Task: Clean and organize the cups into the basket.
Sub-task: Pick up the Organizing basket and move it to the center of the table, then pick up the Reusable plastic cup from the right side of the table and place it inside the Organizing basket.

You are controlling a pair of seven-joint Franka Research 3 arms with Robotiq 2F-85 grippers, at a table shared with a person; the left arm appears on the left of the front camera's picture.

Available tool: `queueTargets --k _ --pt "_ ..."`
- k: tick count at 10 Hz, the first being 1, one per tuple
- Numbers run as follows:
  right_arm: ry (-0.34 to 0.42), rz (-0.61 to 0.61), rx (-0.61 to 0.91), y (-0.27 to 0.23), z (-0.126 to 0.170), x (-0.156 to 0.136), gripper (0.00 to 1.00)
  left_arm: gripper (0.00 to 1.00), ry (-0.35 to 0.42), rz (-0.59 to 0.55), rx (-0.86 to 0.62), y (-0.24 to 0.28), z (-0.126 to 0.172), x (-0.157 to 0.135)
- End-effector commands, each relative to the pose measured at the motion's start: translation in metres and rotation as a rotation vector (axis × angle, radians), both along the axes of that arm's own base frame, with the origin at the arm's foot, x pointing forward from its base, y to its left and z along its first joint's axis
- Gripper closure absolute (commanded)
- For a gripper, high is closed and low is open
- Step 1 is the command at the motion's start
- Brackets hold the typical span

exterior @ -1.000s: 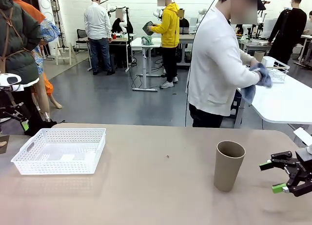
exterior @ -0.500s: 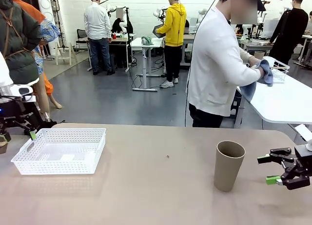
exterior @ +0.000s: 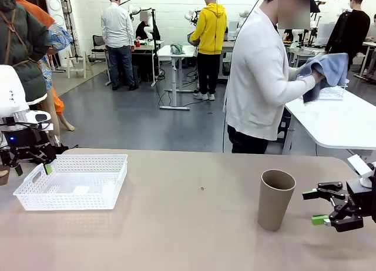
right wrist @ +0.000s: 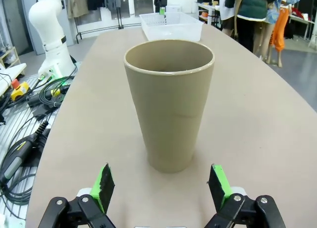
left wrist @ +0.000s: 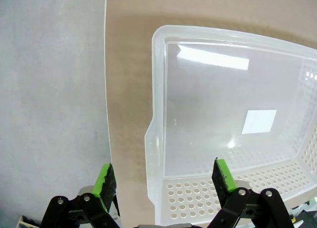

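Note:
One tan-brown cup (exterior: 276,199) stands upright and empty on the table's right side. My right gripper (exterior: 312,207) hovers open just to its right, fingers pointing at it. In the right wrist view the cup (right wrist: 169,104) stands just ahead of the open gripper (right wrist: 161,182), apart from both pads. The white lattice basket (exterior: 73,180) sits empty at the table's left. My left gripper (exterior: 30,169) hangs open over its left end. In the left wrist view the basket's end rim (left wrist: 154,139) runs between the open gripper's (left wrist: 163,177) two pads. The other tan cup and the mint cup are out of view.
A person in a white top (exterior: 258,77) stands behind the table's far edge, turned to a white side table (exterior: 346,121), holding up a blue cloth (exterior: 329,68). Cables (right wrist: 29,114) lie beside the table on my side.
My right gripper has slid left, closer to the cup. My left gripper has come in from the left, over the basket's end. The person has lifted the blue cloth higher.

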State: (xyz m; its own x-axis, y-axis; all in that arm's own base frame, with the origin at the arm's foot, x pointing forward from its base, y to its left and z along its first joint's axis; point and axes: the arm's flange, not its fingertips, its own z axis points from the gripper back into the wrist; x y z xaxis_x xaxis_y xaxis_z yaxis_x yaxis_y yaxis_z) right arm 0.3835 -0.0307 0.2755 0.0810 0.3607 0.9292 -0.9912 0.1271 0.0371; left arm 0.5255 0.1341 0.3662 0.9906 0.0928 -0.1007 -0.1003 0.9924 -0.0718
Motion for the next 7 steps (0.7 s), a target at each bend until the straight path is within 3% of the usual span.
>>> queueTargets --k 1,5,7 --pt "-0.039 -0.031 0.005 0.008 -0.011 0.004 0.00 0.00 -0.016 -0.012 0.016 0.003 0.000 0.000" --pt "-0.085 -0.072 0.046 0.011 -0.014 0.008 0.00 0.00 -0.042 -0.097 0.050 -0.007 -0.003 -0.015" --pt "-0.044 -0.035 0.047 0.023 -0.023 0.012 0.00 0.00 -0.045 -0.118 0.073 -0.011 -0.007 -0.019"
